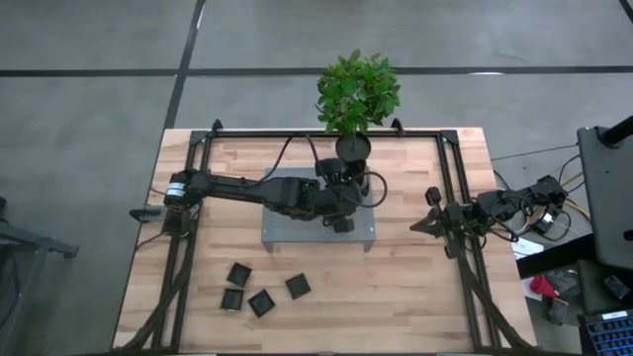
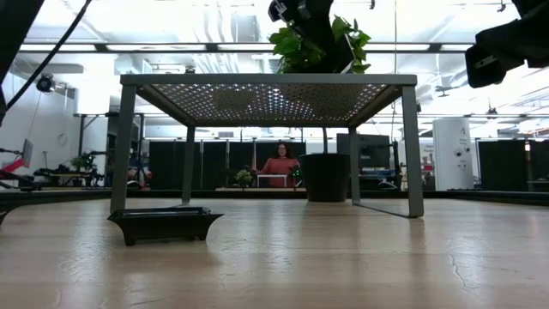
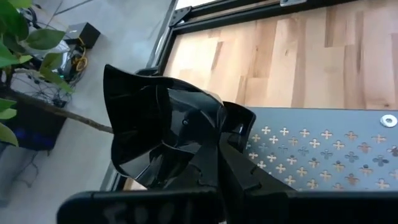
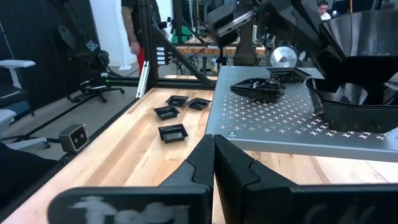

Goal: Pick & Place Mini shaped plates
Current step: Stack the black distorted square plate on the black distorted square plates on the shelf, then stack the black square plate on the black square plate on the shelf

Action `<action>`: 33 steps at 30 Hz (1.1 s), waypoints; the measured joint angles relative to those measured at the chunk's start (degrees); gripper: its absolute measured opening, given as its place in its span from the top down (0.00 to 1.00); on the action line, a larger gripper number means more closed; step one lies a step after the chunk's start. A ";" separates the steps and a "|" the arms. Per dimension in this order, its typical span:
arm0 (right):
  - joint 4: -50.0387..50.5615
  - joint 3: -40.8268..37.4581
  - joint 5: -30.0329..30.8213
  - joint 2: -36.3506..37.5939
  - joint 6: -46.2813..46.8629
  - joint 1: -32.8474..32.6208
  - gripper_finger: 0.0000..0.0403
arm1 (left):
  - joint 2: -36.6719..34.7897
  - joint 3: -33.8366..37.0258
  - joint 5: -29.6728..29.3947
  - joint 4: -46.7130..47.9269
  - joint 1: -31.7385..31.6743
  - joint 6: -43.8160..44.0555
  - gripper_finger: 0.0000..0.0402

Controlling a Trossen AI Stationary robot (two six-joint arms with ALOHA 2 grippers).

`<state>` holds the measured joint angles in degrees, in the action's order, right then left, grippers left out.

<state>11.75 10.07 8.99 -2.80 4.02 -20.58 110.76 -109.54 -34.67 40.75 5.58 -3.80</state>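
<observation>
My left gripper [image 1: 341,220] reaches over the grey perforated platform [image 1: 287,229] and is shut on a glossy black mini plate [image 3: 155,118] with flared, pointed corners. Several more mini plates lie flat on the wood near the table's near-left part [image 1: 261,303] [image 4: 173,132]; one shows side-on in the low view [image 2: 163,225]. Other black dishes rest on the platform top [image 4: 258,89]. My right gripper [image 1: 430,225] [image 4: 214,149] waits shut at the table's right side, touching nothing. My left gripper pinches the mini plate by its rim [image 3: 186,146] between the two fingers [image 3: 239,171]. The plate is down on the platform [image 3: 323,143] and stands tilted, its hollow facing the camera. The gripper's own fingers hide the exact place of contact.
A black pot with a green plant [image 1: 353,148] stands at the platform's far edge, close to my left gripper. A dark metal frame [image 1: 326,133] runs around the table. Bare wood lies between the platform and the table's near edge [image 1: 396,297]. A person [image 2: 279,165] stands in the room beyond.
</observation>
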 joint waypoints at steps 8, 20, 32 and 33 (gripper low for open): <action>0.02 0.00 0.00 0.01 0.02 0.00 0.98 | 0.00 0.00 -1.45 0.51 0.00 -1.50 1.00; 0.02 0.00 0.00 0.01 -0.09 0.00 0.98 | 0.00 0.00 -0.82 2.33 0.13 0.70 0.90; 0.02 0.00 0.00 0.02 0.01 -0.02 0.98 | -0.09 -0.07 -1.19 2.14 0.35 1.27 0.80; 0.02 0.00 0.00 0.00 0.01 0.00 0.98 | -0.11 -0.07 -1.23 2.18 0.53 1.96 0.80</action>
<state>11.77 10.07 8.99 -2.81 4.03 -20.58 110.65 -109.60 -35.90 42.94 6.12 -1.84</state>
